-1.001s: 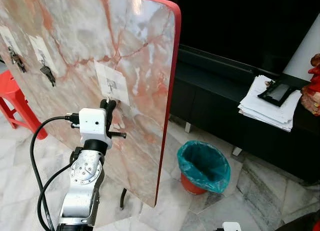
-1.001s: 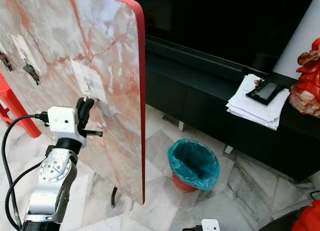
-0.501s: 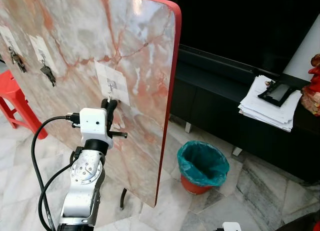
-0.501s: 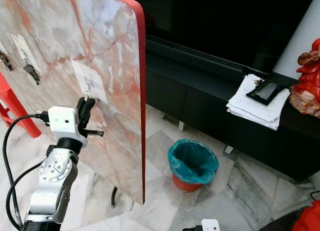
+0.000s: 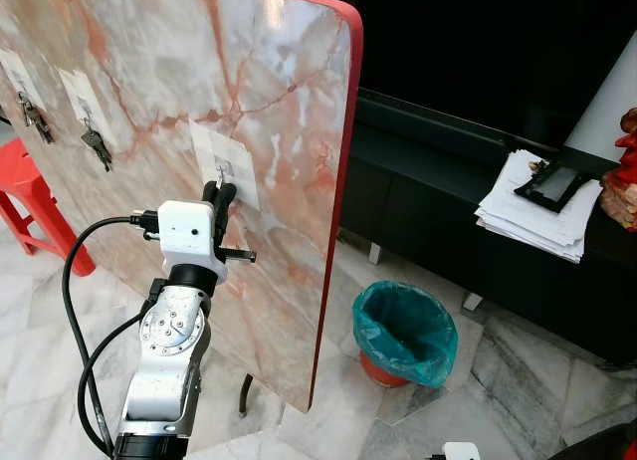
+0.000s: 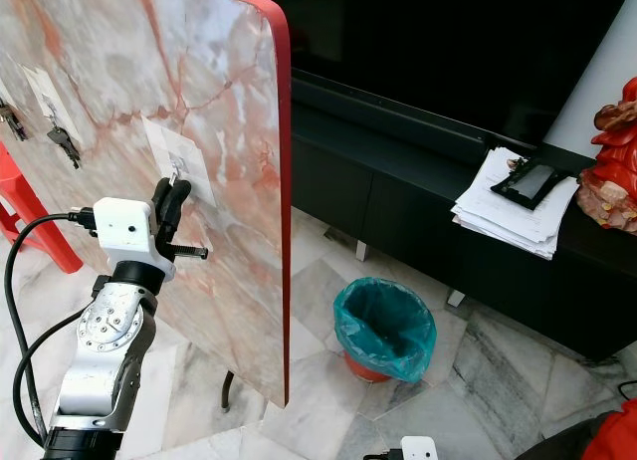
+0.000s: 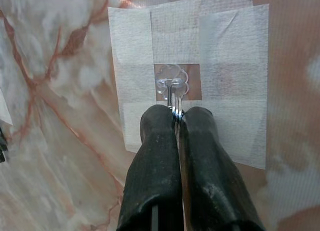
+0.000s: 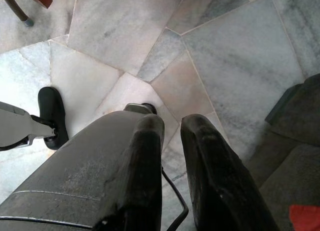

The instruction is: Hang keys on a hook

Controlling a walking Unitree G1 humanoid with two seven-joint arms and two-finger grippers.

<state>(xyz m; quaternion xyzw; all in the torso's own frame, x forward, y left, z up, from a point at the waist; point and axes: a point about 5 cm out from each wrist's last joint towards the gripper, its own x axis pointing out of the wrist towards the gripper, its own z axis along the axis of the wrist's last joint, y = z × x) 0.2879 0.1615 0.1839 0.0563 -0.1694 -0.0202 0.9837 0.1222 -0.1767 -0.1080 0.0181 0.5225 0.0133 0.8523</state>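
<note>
A marble-patterned board point(image 5: 259, 112) with a red edge stands upright on a pale stone floor point(image 5: 428, 420), carrying taped white patches with hooks point(image 7: 171, 84); two bunches of keys point(image 5: 97, 147) hang at its far left. A teal-lined bin point(image 5: 403, 333) sits on the floor just beside it.

The keys point(image 7: 176, 112) are a thin sliver of silver metal pinched between the two black fingers point(image 7: 159, 156) of my left tool point(image 7: 176, 116), with only the ring end poking out. That end touches the hook point(image 7: 171, 84), a small clear flower-shaped one with a metal prong, taped by white strips to the upright marble board point(image 5: 249, 92).
</note>
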